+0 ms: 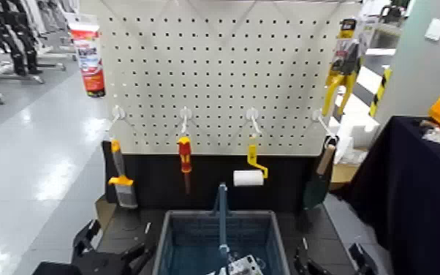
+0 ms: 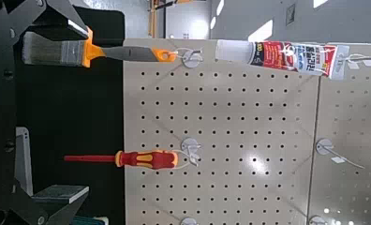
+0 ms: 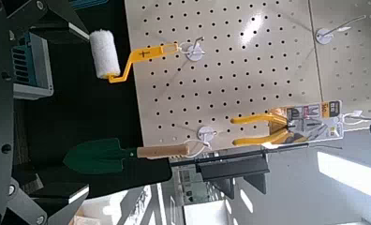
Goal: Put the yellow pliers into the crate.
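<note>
Left claw (image 1: 113,257) low beside the crate (image 1: 186,241), right claw (image 1: 325,262) low on its other side; both are open. Yellow pliers (image 1: 342,72) on their card, hanging from a hook at the pegboard (image 1: 215,73) upper right corner, well apart from the crate below. Lower row: paintbrush (image 1: 120,183), red-and-yellow screwdriver (image 1: 185,162), paint roller (image 1: 250,174), trowel (image 1: 319,179).

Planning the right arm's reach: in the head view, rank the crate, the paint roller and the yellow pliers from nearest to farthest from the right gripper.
From the right gripper, low at the frame's bottom right:
1. The crate, just to its left.
2. The paint roller, on a lower pegboard hook behind the crate.
3. The yellow pliers, high on the pegboard's upper right.
</note>
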Robot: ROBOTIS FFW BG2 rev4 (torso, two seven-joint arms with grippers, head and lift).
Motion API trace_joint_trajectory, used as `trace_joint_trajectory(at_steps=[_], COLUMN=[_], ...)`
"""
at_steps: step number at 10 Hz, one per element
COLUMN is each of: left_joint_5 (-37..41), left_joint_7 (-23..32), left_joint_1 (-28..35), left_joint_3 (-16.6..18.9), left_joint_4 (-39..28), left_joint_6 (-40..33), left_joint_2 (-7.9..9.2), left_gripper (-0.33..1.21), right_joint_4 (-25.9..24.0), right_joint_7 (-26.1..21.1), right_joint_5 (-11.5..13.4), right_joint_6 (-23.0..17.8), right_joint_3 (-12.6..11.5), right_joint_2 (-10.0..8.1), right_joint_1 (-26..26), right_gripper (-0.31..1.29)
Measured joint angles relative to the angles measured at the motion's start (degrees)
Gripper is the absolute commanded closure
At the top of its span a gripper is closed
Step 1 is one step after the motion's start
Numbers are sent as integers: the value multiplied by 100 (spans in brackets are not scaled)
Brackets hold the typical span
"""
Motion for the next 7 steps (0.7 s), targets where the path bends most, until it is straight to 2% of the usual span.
trace_joint_trajectory(at_steps=[7], left_joint_5=[1], left_joint_7=[-27], left_joint_1=[-44], left_joint_3=[3], left_joint_4=[3], left_joint_6=[60], left_joint_2=[0], left_gripper=[15], right_joint_4=[14], right_joint_7=[99], right_joint_5=[-122], right_joint_6=[38], right_joint_3=[-70], right_joint_2=[-9], right_joint_1=[-34], right_gripper=[18])
